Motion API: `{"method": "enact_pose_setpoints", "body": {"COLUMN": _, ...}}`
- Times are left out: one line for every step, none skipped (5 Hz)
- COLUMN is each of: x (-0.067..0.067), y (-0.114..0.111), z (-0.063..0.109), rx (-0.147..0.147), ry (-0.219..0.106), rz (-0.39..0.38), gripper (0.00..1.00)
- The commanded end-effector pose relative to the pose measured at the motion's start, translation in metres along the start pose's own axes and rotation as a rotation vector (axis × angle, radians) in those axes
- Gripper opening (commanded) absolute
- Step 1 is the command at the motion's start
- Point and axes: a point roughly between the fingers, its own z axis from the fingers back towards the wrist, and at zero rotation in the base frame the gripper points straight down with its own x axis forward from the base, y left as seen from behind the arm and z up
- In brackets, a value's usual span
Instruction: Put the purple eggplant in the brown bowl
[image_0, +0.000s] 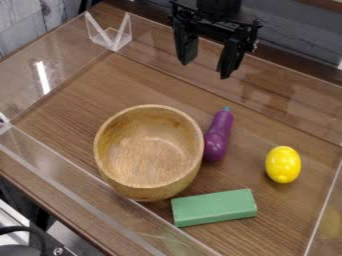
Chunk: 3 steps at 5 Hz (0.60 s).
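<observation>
Purple eggplant (218, 136) lying on the wooden tabletop (160, 85), leaning right against the brown bowl (148, 151) rim, stem tip pointing away. Yellow lemon (282, 164) sitting nearby on the far side, green block (214, 207) resting below. Gripper (211, 50) hovering well above, fingers spread wide, gripping nothing.
</observation>
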Motion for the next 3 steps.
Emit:
{"method": "enact_pose_setpoints", "body": {"x": 0.000, "y": 0.011, "z": -0.003, "rx": 0.004, "ry": 0.010, "rz": 0.011, "gripper": 1.00}}
{"method": "enact_pose_setpoints", "body": {"x": 0.001, "y": 0.030, "z": 0.000, "rx": 0.010, "ry": -0.007, "rz": 0.035, "gripper": 1.00}}
{"method": "enact_pose_setpoints", "body": {"x": 0.008, "y": 0.064, "z": 0.009, "rx": 0.022, "ry": -0.037, "rz": 0.064, "gripper": 1.00}}
